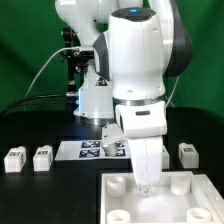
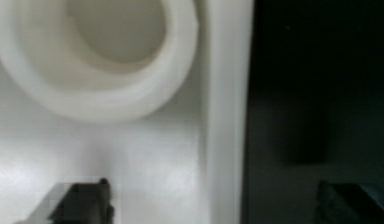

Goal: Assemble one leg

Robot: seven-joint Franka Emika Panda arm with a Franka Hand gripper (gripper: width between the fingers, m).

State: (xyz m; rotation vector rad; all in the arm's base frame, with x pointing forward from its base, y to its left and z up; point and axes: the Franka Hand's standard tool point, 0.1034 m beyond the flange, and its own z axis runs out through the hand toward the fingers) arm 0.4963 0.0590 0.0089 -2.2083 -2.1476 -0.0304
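Now gripper [image 1: 146, 182] hangs low at far edge of slab [image 1: 160, 205], fingers [image 2: 82, 202] spread, nothing btwn, straddling edge by socket [image 2: 100, 50]; I reckon to leave slab and go to a leg. Leg [image 1: 187, 152] sits untouched, exterior view's right.

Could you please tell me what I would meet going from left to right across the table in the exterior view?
first leg → second leg → marker board → tool → third leg → fourth leg. The slab spans beneath the tool and beyond, so I leave it out.
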